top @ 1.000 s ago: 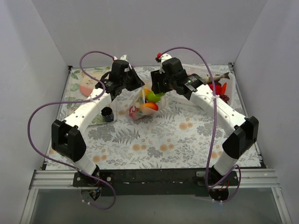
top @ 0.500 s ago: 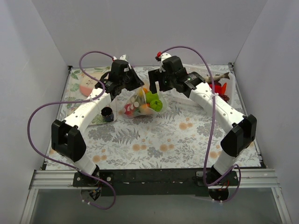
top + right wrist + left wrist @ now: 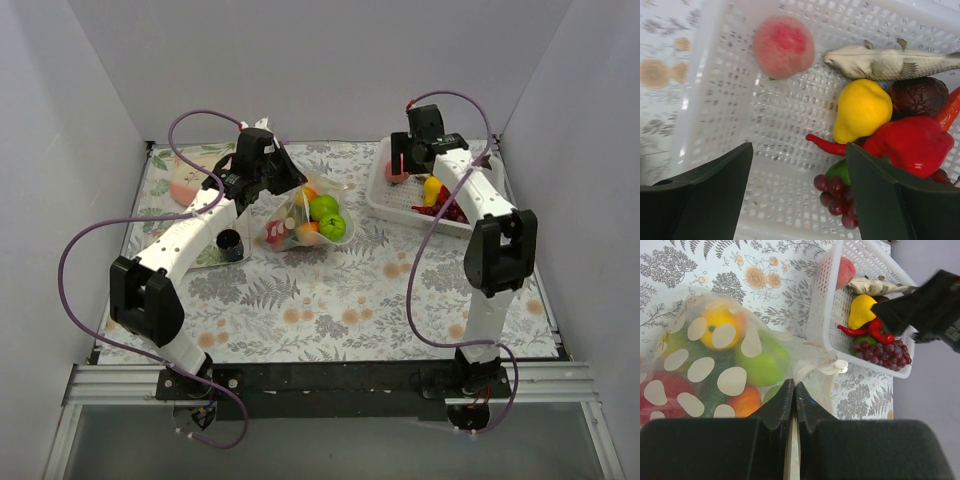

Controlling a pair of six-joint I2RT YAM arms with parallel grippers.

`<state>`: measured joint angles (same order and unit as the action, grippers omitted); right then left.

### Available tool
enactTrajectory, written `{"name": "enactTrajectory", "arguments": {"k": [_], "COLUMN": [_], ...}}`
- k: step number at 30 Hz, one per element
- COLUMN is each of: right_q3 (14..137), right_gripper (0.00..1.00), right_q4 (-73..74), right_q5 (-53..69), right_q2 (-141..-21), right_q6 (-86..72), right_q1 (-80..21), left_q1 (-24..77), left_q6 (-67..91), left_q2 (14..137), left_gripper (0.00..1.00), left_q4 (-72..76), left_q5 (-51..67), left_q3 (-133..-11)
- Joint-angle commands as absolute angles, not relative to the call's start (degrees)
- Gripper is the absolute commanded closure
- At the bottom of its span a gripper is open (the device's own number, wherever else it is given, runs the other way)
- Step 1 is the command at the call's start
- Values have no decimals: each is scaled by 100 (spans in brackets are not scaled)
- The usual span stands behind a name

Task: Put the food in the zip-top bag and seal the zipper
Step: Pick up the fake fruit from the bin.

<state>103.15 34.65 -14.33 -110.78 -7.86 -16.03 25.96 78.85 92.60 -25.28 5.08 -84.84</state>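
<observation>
No text, label, brand, number or sign can be read on the clear plastic polka-dot bag (image 3: 715, 365), the white slotted plastic basket (image 3: 775, 120) or the floral-printed table cover (image 3: 330, 300)

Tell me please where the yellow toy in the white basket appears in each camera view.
Top external: the yellow toy lies in the white basket, at the far right of the table.
Left wrist: upper right, just above the red chilli.
Right wrist: right of centre, below the fish.
Shared landmark: the white basket around it.
</observation>
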Motion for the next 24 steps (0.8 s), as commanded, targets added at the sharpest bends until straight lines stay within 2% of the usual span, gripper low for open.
{"name": "enactTrajectory", "arguments": {"k": [1,10,24], "right_q3": [10740,10661,10503], "right_gripper": [18,13,12], "right_q4": [3498,2751,2628], "right_q5": [-2301,-3286,-3287], "right_q2": [-11715,-12243,-12797], "right_q6": [-80,993,1283], "right_q1": [-1538,-1521,-1266], "left_q1": [2549,2549,2540], "left_q6": [7849,7691,7585], "left_q2": [9035,9000,9079], "left_gripper": [100,100,100], "left_q4": [-2434,-2575,-2689], "left_q5": [615,615,598], "left_q3": [-8578,-8657,-8763]}}
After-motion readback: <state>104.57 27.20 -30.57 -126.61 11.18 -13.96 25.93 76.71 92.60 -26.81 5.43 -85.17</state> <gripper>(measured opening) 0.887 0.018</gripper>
